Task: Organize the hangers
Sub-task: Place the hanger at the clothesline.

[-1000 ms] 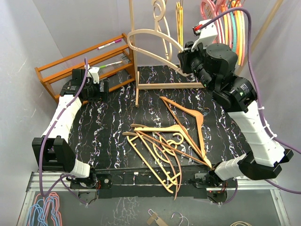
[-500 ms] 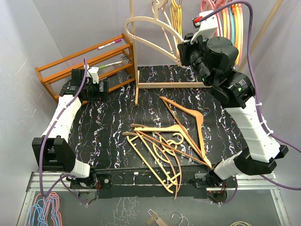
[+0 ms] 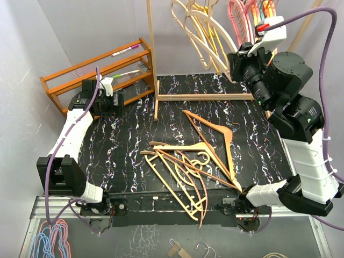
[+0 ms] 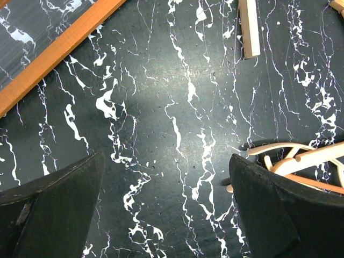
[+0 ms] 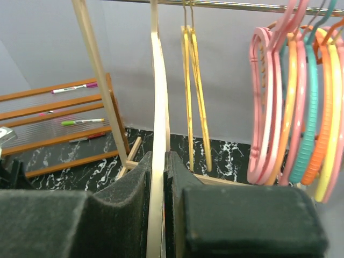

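The table point(image 3: 123, 156) isn't where the trouble is. That's up at 12 o'clock, at the tall wooden frame point(image 3: 152, 54) and its rail point(image 5: 226, 6).

The right gripper point(image 5: 158, 177) is clamped tight on a pale wooden hanger point(image 5: 159, 97), pinching the thin bar edge-on and holding it up by the rail. Whether the hook is actually over the rail can't be seen, because the top is cut off.

That's risk number one: if the robot lets go before the hook seats, the hanger drops to the table. A grip that thin could also let the hanger twist in the jaws.

Risk two is the neighbours. The yellow hangers point(image 5: 193, 91) hang just beside it at 3 o'clock, and the plastic hangers point(image 5: 290, 107) are further that way. A sideways nudge sets them swinging or snags a hook.

The pile of wooden hangers point(image 3: 193, 161) at 6 o'clock looks tangled, with one poking past the near edge. Pulling one could drag others off.

The left gripper point(image 4: 166, 215) is spread wide with nothing in it, hovering over the table near the shelf rack point(image 3: 97, 70) at 10 o'clock. It's probably harmless there.
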You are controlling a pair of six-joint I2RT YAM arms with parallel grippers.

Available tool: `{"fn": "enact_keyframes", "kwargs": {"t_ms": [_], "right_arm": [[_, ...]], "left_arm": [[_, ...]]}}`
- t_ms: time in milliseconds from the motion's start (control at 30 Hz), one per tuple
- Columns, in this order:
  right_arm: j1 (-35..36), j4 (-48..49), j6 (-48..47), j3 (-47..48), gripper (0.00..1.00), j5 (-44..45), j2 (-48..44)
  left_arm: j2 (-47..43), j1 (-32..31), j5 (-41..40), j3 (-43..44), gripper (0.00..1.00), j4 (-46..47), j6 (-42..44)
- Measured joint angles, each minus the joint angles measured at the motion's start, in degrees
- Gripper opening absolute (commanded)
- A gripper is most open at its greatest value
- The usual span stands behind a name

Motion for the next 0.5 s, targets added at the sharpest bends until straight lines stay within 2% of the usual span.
{"fn": "enact_keyframes", "kwargs": {"t_ms": [233, 500], "right_arm": [[0.04, -0.24, -1.62, -0.44, 0.08, 2.51, 0.02], [0.04, 3.26, -2.84, -0.44, 0.08, -1.66, 4.04]], "left_arm": [[0.00, 0.26, 0.04, -0.33, 0.97, 0.02, 0.00], [-0.04, 0.37, 0.20, -0.44, 0.97, 0.13, 0.04]]}}
